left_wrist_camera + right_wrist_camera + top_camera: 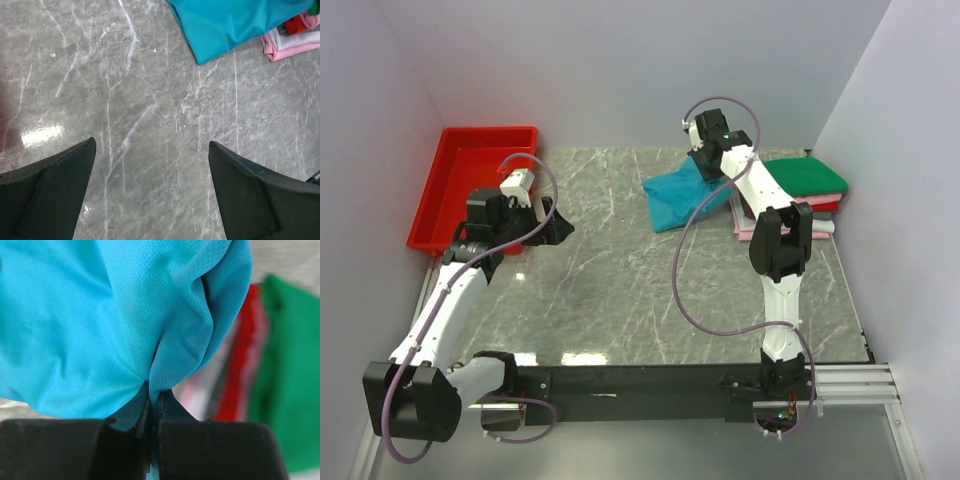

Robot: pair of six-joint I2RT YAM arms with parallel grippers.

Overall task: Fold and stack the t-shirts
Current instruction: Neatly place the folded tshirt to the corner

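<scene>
Marble-look table (620,290) fills centre frame in the top view. Red tray (465,185) sits upper left, against the left wall.

Teal shirt (675,200) is upper centre-right on the table, bunched and partly lifted at its right edge. Its lower corner shows at the top of the left wrist view (235,25).

The folded stack is at the upper right, just beside the teal shirt: green shirt (805,177) on top, red shirt (828,206) edge under it, pink shirt (750,232) at the bottom. A whitish layer is also in there, but its order is unclear.

Right gripper (705,165) is clamped on a fold of the teal shirt, with the jaws pinched together on the cloth in the wrist view (154,400).

Left gripper (555,225) is at centre-left above bare table, jaws wide apart, holding nothing (151,145).
</scene>
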